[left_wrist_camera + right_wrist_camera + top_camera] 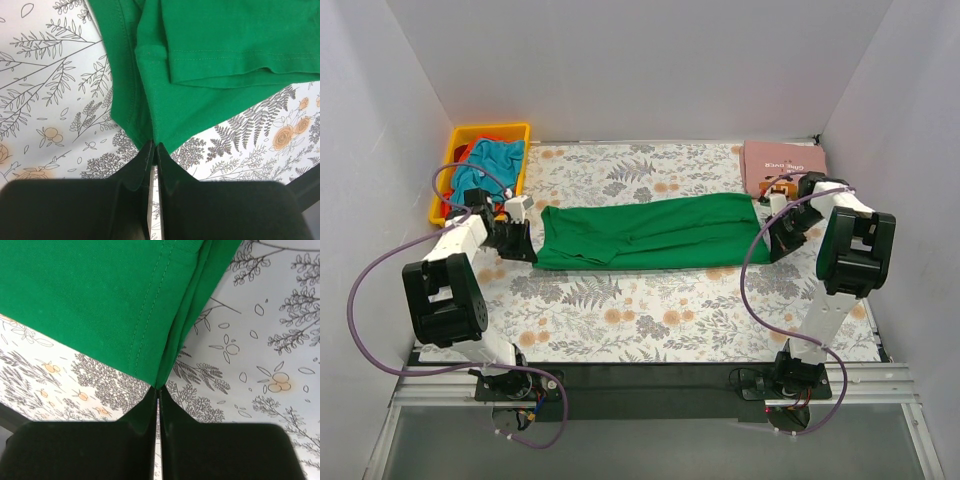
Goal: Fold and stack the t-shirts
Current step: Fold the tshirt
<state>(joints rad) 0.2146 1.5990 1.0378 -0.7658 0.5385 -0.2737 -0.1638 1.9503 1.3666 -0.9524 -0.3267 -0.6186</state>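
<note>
The green t-shirt (pixel 650 232) lies folded into a long strip across the middle of the floral cover. My left gripper (pixel 520 245) is shut on its near-left corner; in the left wrist view the cloth (pixel 200 45) runs into the closed fingertips of that gripper (pixel 155 146). My right gripper (pixel 775 248) is shut on the near-right corner; in the right wrist view the green cloth (pixel 100 295) ends between the tips of that gripper (pixel 158 388). A folded pink shirt (pixel 783 163) lies at the back right. Teal and red shirts (pixel 490 165) sit in the bin.
A yellow bin (pixel 517 131) stands at the back left, just behind my left arm. The floral cover (pixel 650 310) spans the table. White walls close in on the left, the back and the right.
</note>
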